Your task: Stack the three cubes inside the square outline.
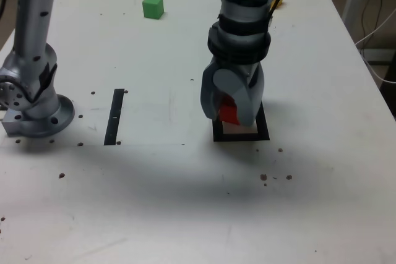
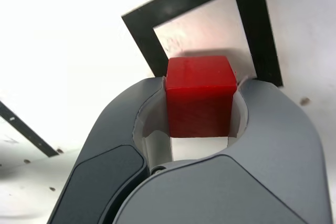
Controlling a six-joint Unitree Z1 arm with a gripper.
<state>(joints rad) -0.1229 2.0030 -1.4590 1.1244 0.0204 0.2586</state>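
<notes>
Over the square outline (image 1: 241,136), the gripper (image 1: 230,113) is pinching the red cube (image 2: 200,95) between its jaws, not yet set down; the green cube (image 1: 153,7) is waiting well apart, yellow partly hidden behind the arm, nothing stacked.

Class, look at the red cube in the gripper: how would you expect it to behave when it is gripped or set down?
The red cube probably stays stiff: its edges look square between the closed jaws of the gripper. Flat faces suggest it will sit, not roll, on the square outline. Its matte surface likely resists slipping.
</notes>
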